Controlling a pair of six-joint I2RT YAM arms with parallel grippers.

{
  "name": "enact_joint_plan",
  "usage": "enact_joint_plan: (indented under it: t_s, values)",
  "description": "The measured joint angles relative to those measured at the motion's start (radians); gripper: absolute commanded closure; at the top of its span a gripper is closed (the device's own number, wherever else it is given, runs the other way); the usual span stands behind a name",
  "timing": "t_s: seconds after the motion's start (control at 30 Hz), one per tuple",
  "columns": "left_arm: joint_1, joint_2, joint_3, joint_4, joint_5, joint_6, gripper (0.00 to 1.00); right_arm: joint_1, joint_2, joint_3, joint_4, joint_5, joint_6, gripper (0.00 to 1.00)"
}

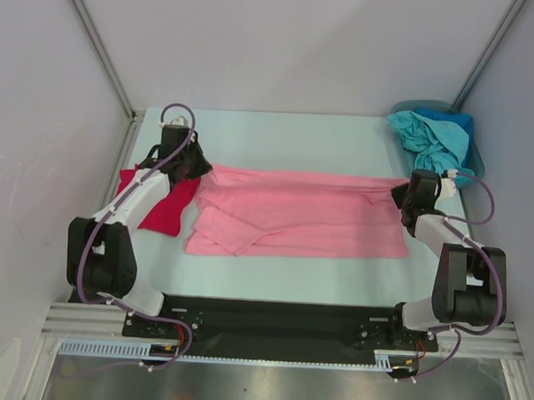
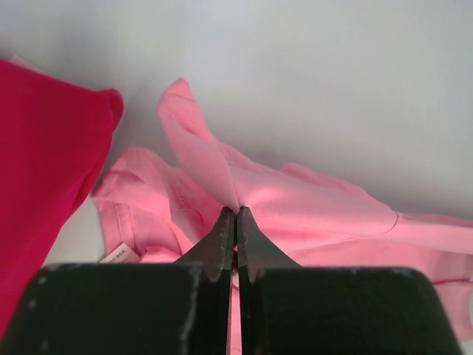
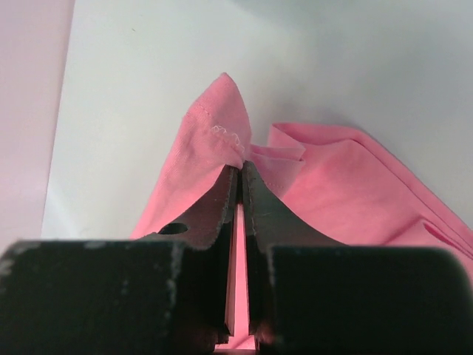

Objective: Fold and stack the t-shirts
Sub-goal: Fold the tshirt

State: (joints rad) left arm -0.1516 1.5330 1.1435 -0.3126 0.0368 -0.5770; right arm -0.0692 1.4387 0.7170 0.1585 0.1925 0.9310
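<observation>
A light pink t-shirt lies stretched across the middle of the table, partly folded along its length. My left gripper is shut on the shirt's far left corner; in the left wrist view the gripper pinches a fold of the pink t-shirt. My right gripper is shut on its far right corner, and in the right wrist view the gripper clamps the hemmed edge of the pink t-shirt. A bright red t-shirt lies folded at the left, partly under the left arm; it appears again as the red t-shirt.
A crumpled pile of teal and blue t-shirts sits at the back right corner. The pale table is bounded by grey walls at the left, back and right. The arms' black base rail runs along the near edge.
</observation>
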Motion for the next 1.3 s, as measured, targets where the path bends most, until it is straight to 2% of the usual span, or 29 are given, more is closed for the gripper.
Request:
enact_joint_plan:
  t_s: [0.43,0.8,0.87,0.9,0.93,0.97,1.0,1.03,1.1,1.13,1.3]
  values:
    - [0.000,-0.157,-0.201,0.002,0.019,-0.060,1.00,-0.058,-0.129,-0.162,0.003,-0.048,0.045,1.00]
    - [0.000,-0.289,-0.282,-0.024,0.019,-0.088,1.00,-0.099,-0.253,-0.230,-0.010,-0.102,0.052,1.00]
    - [-0.001,-0.301,-0.302,-0.027,0.019,-0.096,0.99,-0.108,-0.265,-0.245,-0.010,-0.116,0.050,0.88]
    - [-0.001,-0.307,-0.317,-0.025,0.019,-0.101,0.98,-0.113,-0.265,-0.249,-0.010,-0.123,0.048,0.76]
    - [-0.002,-0.311,-0.329,-0.026,0.019,-0.104,0.96,-0.119,-0.265,-0.255,-0.010,-0.132,0.047,0.72]
    - [-0.003,-0.316,-0.345,-0.027,0.016,-0.107,0.92,-0.126,-0.265,-0.260,-0.009,-0.134,0.040,0.66]
    - [-0.005,-0.322,-0.361,-0.029,0.010,-0.108,0.82,-0.134,-0.265,-0.263,-0.009,-0.134,0.036,0.51]
    - [-0.005,-0.326,-0.374,-0.033,0.004,-0.109,0.76,-0.145,-0.265,-0.267,-0.005,-0.137,0.039,0.46]
    - [-0.005,-0.331,-0.391,-0.039,-0.008,-0.113,0.61,-0.158,-0.265,-0.272,-0.002,-0.141,0.027,0.39]
    - [-0.005,-0.334,-0.397,-0.042,-0.016,-0.116,0.57,-0.161,-0.264,-0.274,0.001,-0.142,0.023,0.34]
    - [-0.005,-0.357,-0.412,-0.043,-0.039,-0.128,0.52,-0.161,-0.265,-0.283,0.013,-0.157,0.011,0.34]
